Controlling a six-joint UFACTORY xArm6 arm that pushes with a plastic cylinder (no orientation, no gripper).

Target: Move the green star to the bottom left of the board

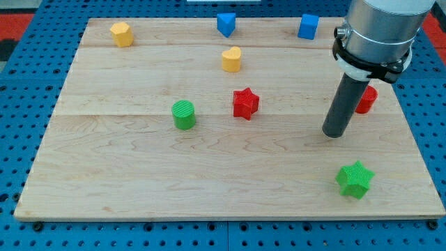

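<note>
Rod upright; my tip (334,134) just above green star (355,179), apart.

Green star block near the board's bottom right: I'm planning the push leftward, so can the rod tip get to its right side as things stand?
Probably yes. My tip sits just above-left of the green star block, with bare wooden board between and around them.
</note>
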